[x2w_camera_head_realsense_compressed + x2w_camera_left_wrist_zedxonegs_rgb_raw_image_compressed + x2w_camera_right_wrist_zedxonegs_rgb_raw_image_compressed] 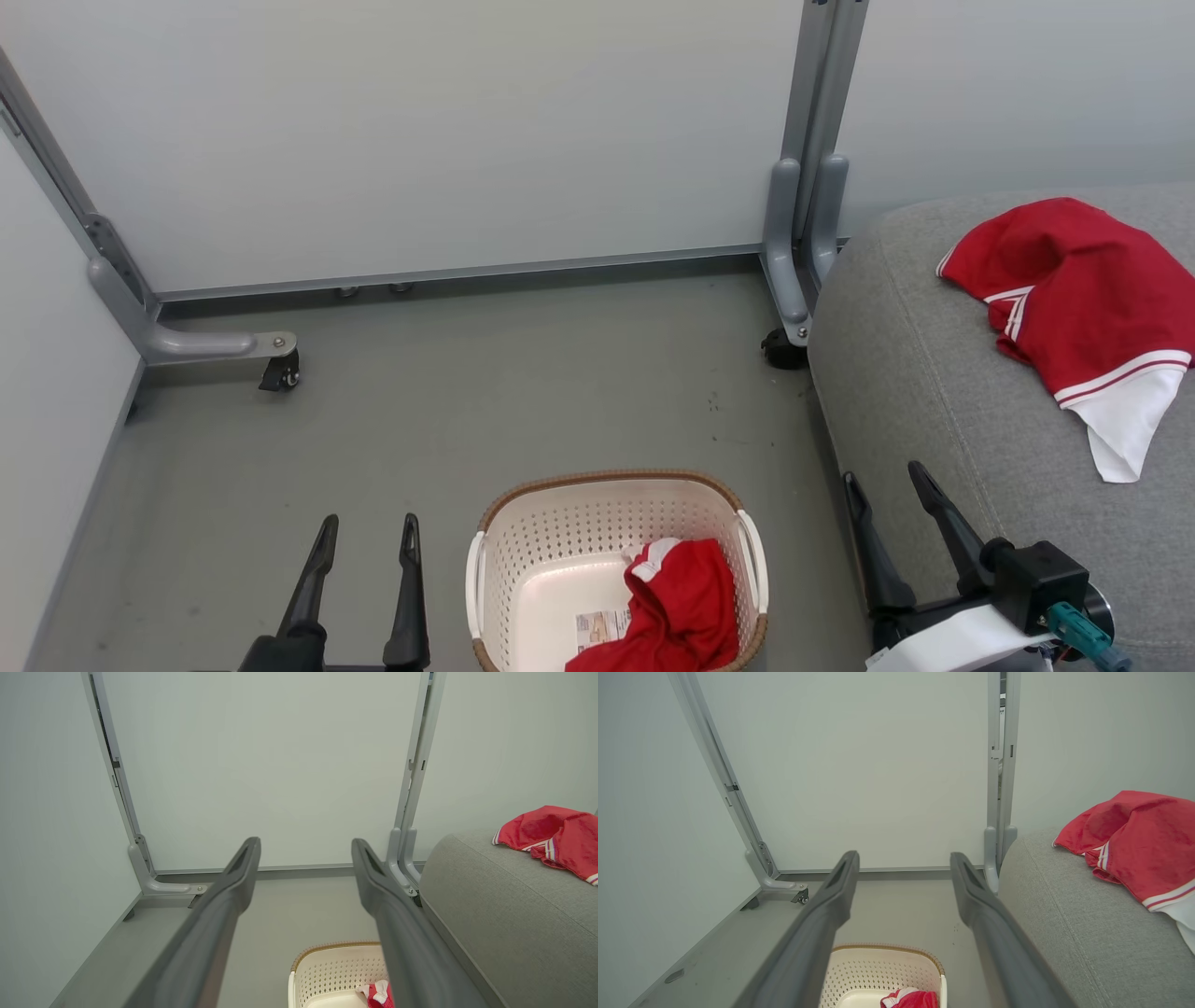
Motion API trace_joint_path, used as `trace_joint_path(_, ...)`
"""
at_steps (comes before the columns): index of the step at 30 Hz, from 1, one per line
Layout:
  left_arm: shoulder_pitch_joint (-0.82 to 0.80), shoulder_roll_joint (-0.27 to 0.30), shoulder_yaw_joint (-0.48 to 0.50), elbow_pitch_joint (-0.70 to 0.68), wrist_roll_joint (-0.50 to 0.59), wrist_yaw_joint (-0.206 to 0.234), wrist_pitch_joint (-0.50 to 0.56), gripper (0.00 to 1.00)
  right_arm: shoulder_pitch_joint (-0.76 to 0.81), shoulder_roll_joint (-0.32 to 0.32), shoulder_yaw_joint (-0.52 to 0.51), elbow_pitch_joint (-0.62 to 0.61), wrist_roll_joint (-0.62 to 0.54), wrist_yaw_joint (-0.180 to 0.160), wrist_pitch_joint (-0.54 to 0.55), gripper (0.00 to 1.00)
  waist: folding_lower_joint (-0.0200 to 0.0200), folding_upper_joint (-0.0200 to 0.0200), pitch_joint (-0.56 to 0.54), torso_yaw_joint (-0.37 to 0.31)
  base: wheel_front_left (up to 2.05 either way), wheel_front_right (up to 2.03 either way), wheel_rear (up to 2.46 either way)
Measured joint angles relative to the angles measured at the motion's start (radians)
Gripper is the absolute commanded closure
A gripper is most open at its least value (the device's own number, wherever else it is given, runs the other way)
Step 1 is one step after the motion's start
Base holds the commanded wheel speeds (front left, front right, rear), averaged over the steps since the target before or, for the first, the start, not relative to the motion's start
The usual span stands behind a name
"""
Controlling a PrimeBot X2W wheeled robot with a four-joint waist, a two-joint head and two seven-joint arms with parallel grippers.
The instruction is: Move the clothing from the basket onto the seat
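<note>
A cream basket (551,532) with a brown rim stands on the floor at the bottom centre. One red garment (681,607) with white trim lies bunched in its right half. A second red garment (1074,299) with white stripes lies spread on the grey seat (915,392) at the right. My left gripper (369,530) is open to the left of the basket, with nothing between its fingers. My right gripper (882,478) is open at the seat's front edge, to the right of the basket, also with nothing in it. Both wrist views show the basket (327,970) (878,970) below the spread fingers.
Pale partition panels close off the back and the left. Their grey feet on castors (280,373) (782,350) stand on the grey floor. A paper label (600,628) lies on the basket's bottom. Open floor stretches between the basket and the back panel.
</note>
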Motion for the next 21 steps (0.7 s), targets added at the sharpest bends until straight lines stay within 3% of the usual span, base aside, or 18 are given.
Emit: trace_joint_path(21,-0.012,0.000,0.011,0.013,0.003,0.000,0.000,0.00,-0.001,-0.007,0.027,0.008,-0.005,0.000,0.000,0.00,0.0000,0.0000,-0.010,-0.006,0.00,0.00,0.00)
